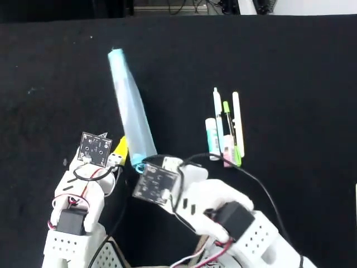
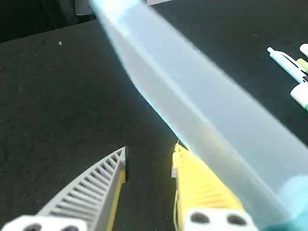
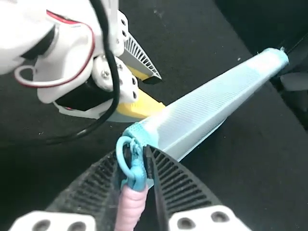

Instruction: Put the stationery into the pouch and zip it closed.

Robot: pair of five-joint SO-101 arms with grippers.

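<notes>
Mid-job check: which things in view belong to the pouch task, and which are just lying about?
For the job: pouch; zip pull, pinched in the right gripper; stationery, loose on the table beside the pouch; left gripper, open by the pouch's zip end.
Lying about: cables beyond the table's far edge.

The pouch [image 1: 131,111] is long, slim, pale blue and see-through, held slantwise over the black table with its far end pointing away. At its near end, the teal zip pull [image 3: 131,166] with its ring sits pinched in the right gripper [image 3: 137,154]. The stationery [image 1: 226,128] lies well apart, outside the pouch: slim white and green pens side by side, a stubby white stick [image 1: 212,138] and a small pink piece [image 1: 228,149].
</notes>
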